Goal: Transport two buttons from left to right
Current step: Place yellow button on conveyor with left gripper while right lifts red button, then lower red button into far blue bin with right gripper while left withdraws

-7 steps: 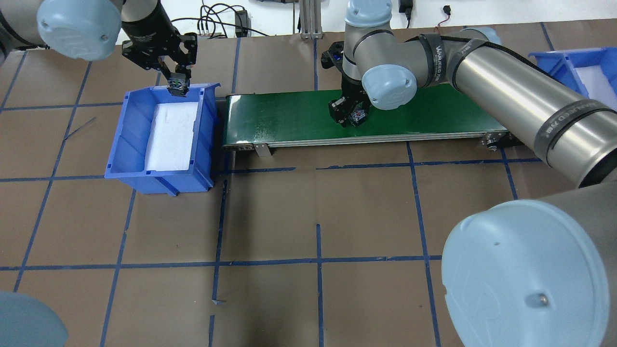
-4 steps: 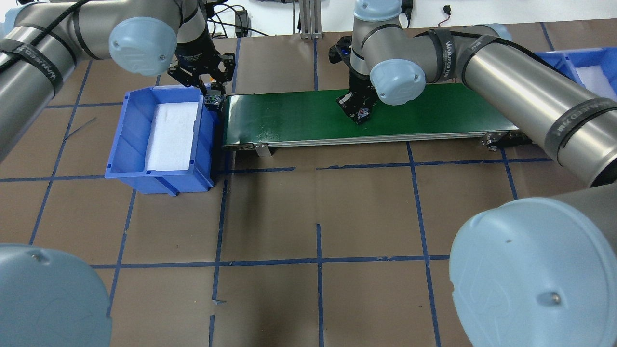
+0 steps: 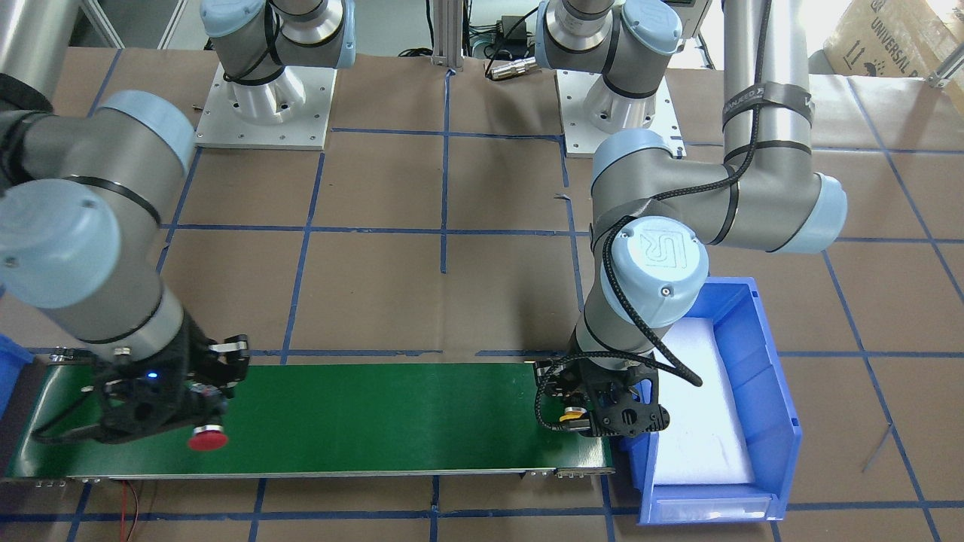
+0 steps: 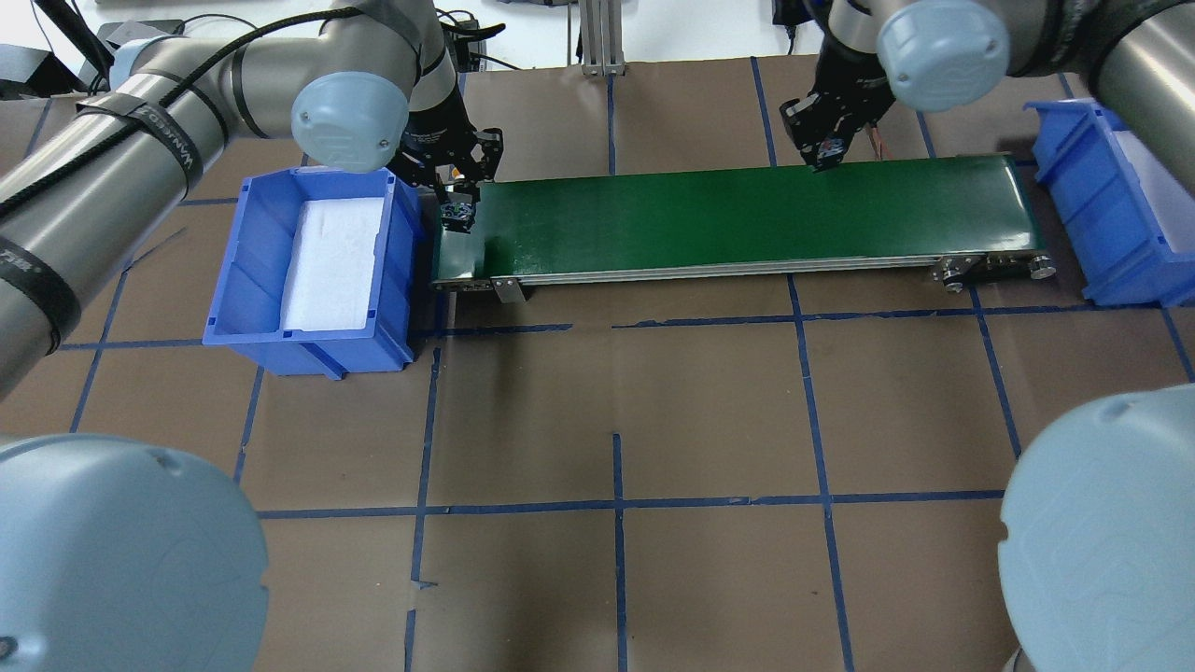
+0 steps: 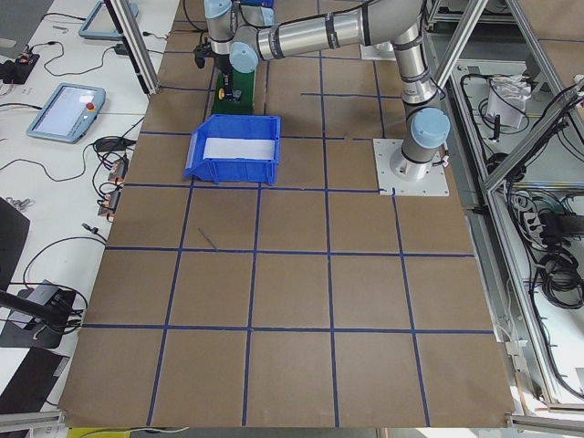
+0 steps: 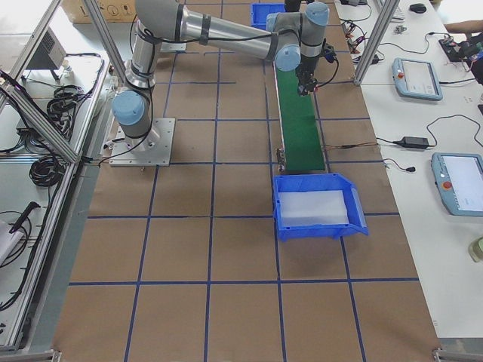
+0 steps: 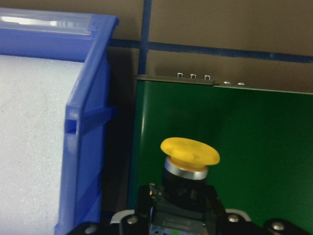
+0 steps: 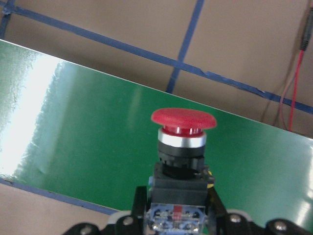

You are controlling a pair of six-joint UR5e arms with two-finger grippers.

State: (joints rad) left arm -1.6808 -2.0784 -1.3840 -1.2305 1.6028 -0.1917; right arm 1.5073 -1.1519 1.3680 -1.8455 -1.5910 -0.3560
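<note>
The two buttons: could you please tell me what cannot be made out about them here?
- The yellow button: whether its body rests on the green belt; left wrist view, left tool covers it.
- The red button: cap hidden overhead, under the right tool.
- Both: too small in the side views.

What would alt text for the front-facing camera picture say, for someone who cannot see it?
The robot's left gripper holds the yellow button over one end of a long green conveyor belt, beside a blue bin. Its right gripper holds the red button over the belt toward the other end.
</note>
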